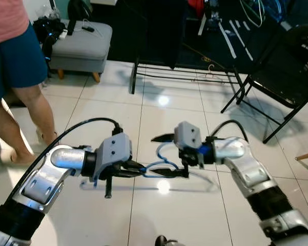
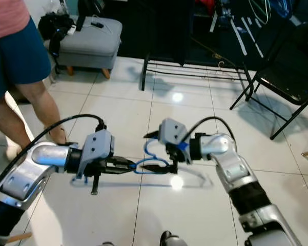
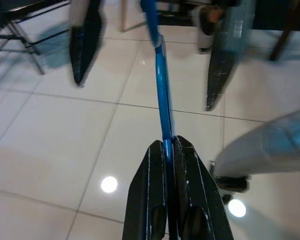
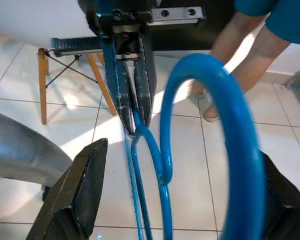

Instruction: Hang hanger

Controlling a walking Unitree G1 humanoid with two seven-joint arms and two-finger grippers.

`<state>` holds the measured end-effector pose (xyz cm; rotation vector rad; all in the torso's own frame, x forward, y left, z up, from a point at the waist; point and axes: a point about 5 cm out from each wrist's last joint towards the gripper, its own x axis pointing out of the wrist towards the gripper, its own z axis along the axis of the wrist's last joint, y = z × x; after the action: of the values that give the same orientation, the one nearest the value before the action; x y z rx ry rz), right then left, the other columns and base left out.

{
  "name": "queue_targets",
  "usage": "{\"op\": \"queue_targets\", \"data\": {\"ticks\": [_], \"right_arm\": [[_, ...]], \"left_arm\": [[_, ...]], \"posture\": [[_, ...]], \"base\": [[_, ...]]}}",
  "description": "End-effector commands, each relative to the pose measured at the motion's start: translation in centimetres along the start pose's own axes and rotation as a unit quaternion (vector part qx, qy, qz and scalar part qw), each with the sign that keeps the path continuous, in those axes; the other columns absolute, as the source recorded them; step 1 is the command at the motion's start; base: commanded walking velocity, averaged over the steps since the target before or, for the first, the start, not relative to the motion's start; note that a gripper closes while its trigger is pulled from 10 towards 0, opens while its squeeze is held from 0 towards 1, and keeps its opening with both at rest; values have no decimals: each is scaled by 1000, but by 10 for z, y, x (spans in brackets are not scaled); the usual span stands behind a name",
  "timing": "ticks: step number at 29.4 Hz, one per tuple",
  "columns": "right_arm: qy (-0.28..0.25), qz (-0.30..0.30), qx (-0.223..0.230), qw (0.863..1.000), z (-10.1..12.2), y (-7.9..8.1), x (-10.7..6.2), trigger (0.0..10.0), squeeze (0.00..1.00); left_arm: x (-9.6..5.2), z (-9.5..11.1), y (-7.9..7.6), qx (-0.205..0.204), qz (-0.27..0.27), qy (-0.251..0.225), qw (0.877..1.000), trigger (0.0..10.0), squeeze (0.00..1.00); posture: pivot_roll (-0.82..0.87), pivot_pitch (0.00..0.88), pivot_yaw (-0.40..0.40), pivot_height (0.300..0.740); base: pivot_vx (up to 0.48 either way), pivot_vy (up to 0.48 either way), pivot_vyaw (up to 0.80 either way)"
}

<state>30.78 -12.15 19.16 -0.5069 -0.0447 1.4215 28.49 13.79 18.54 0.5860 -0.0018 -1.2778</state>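
Over the white tile floor, both arms are out front with a blue hanger strung between them.

Left pincer is pinched tight on the hanger's thin wire, while the right pincer is spread wide around the hook loop, not gripping it as far as I can tell. Further back there's a person's legs off to the left, a grey ottoman, and the black clothes rack. My worry: that one-sided pinch on slick wire could let the hanger swivel or slip out during the handover or the walk to the rack.
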Motion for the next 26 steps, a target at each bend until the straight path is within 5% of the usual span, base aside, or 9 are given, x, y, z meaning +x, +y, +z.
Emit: {"op": "queue_targets", "data": {"ticks": [1, 2, 3, 5, 7, 15, 18, 23, 26], "right_arm": [[-19, -2, 7, 1000, 3, 2, -5, 10000, 0], [-19, -2, 7, 1000, 3, 2, -5, 10000, 0], [-4, -81, -7, 997, 0, -9, -14, 10000, 0], [-4, -81, -7, 997, 0, -9, -14, 10000, 0], [117, -180, -74, 974, -25, -24, -25, 10000, 0], [104, -119, -62, 985, -26, -7, -20, 10000, 0], [125, -144, -56, 980, -28, -2, -30, 10000, 0], [131, -196, -68, 970, -28, -8, -35, 10000, 0], [58, -362, -80, 927, -12, -28, -40, 10000, 0]], "left_arm": [[-3, -7, 2, 0, 11, 23, 1000, 0, 0], [-3, -7, 2, 0, 11, 23, 1000, 0, 0], [-3, -9, 6, 7, 29, 34, 999, 0, 0], [-3, -9, 6, 7, 29, 34, 999, 0, 0], [-2, -6, 8, 2, 54, 26, 998, 0, 0], [-6, -18, 13, 3, 90, 71, 993, 0, 0], [-18, -38, 26, -19, 174, 147, 974, 0, 0], [-22, -44, 31, -35, 211, 162, 963, 0, 0], [-32, -52, 41, -110, 339, 142, 923, 0, 0]], "posture": [[-10, 161, -83, 740], [-10, 161, -83, 740], [-11, 161, -81, 740], [-11, 161, -81, 740], [-10, 164, -79, 740], [-10, 167, -79, 740], [-16, 179, -88, 740], [-16, 179, -88, 740], [-20, 193, -91, 740]], "base": [[0, 0, 0], [0, 0, 0], [0, 0, 0], [0, 0, 0], [0, 0, 0], [0, 0, 0], [0, 0, 0], [0, 0, 0], [0, 0, 0]]}}
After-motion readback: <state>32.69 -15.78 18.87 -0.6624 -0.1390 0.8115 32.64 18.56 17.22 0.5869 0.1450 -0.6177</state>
